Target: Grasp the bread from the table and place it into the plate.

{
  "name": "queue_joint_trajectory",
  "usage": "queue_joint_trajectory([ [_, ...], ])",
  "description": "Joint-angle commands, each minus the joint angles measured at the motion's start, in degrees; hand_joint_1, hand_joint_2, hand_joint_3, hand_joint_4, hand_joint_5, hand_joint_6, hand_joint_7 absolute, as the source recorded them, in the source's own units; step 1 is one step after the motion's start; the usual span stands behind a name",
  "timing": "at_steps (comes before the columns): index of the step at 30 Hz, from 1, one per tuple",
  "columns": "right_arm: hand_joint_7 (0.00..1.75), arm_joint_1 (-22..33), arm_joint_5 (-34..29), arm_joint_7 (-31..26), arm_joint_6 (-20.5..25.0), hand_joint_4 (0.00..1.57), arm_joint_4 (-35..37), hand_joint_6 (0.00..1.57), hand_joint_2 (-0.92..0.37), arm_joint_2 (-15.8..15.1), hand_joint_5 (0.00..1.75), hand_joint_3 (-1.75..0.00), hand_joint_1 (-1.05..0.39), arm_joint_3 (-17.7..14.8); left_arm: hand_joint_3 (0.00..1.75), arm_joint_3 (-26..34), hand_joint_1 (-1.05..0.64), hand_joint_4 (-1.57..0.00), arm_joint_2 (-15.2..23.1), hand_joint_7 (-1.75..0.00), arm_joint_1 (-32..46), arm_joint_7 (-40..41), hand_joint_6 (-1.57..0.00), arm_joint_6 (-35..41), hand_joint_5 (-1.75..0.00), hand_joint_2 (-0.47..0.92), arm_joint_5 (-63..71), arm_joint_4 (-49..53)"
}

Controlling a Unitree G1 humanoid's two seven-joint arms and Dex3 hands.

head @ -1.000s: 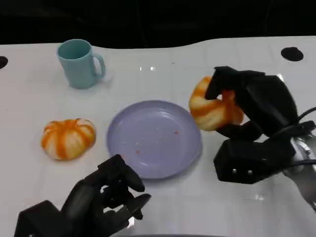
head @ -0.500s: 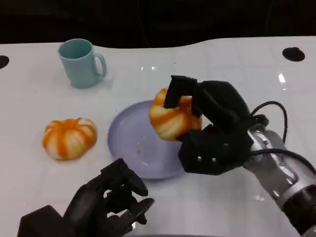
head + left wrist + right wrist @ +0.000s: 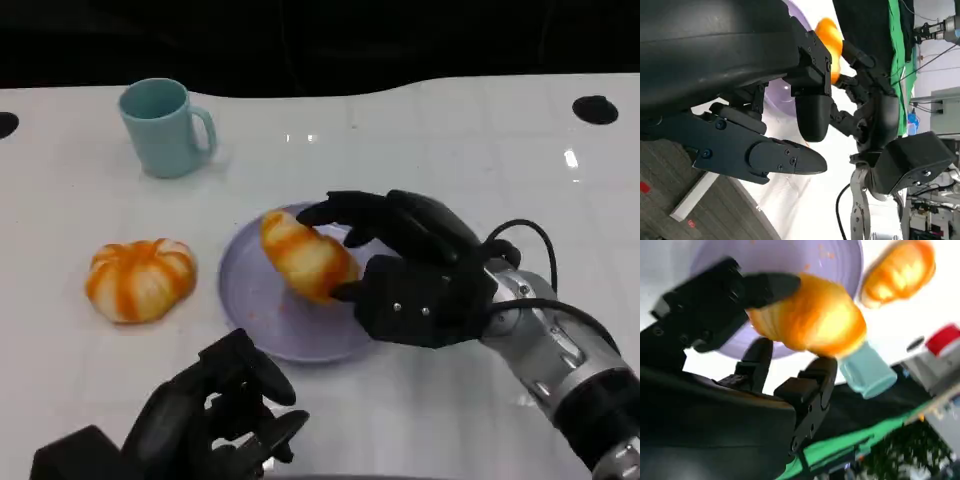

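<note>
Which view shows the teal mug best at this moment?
The head view: the teal mug stands whole and upright on the table, handle visible. The right wrist view catches it blurred behind the held bread. In the left wrist view I cannot make it out.

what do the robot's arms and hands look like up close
Both hands are matte black with many jointed fingers. The right hand has a boxy black palm block dotted with small screws, on a silver metal forearm with a dark band and a black cable looping over the wrist. The left hand shows a rounded black shell and tapered fingertips.
</note>
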Motion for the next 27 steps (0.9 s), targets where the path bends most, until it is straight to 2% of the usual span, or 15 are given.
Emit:
queue_joint_trajectory([
  [1, 0.01, 1.69, 1.27, 3.74, 1.3, 0.01, -4.4, 0.1, -0.92, -2.07, 0.11, -0.32, -0.66, -0.11, 0.22, 0.51, -0.45, -0.58, 0.85, -1.68, 0.13, -0.62, -0.4, -0.64, -1.75, 0.92, -0.73, 0.09],
  [9, 0.02, 7.05, 2.78, 9.44, 4.48, 0.03, -17.61, 0.11, -0.92, -6.2, 0.1, -0.35, -0.68, -1.75, 0.22, 0.21, -0.45, -0.58, 0.88, -1.68, 0.18, -0.04, -0.39, 0.7, -1.75, 0.92, -0.82, -0.72],
  [18, 0.06, 15.68, 8.41, 11.49, 2.21, 0.14, -30.9, 0.2, -0.92, -10.58, 0.2, -0.32, -0.63, -5.77, 0.23, 0.07, -0.48, -0.6, 0.86, -1.68, 0.11, 0.12, -0.4, 0.55, -1.75, 0.92, -0.46, -0.77],
  [21, 0.07, 18.92, 11.22, 11.59, 0.37, 0.18, -34.03, 0.25, -0.92, -11.28, 0.33, -0.31, -0.6, -7.32, 0.22, 0.09, -0.49, -0.6, 0.82, -1.67, 0.05, 0.1, -0.4, 0.55, -1.75, 0.92, -0.52, -0.62],
  [24, 0.1, 22.97, 14.38, 11.58, -1.9, 0.11, -37.05, 0.35, -0.92, -11.77, 0.75, -0.29, -0.55, -9.06, 0.22, 0.11, -0.49, -0.61, 0.76, -1.67, -0.14, 0.01, -0.4, 0.26, -1.75, 0.92, -0.59, -0.33],
  [27, 0.15, 26.08, 17.89, 11.87, -4.22, 0.15, -38.18, 0.44, -0.92, -11.52, 0.92, -0.26, -0.49, -10.39, 0.22, 0.23, -0.49, -0.61, 0.79, -1.67, -0.2, 0.13, -0.4, 0.7, -1.75, 0.92, -0.63, -0.54],
])
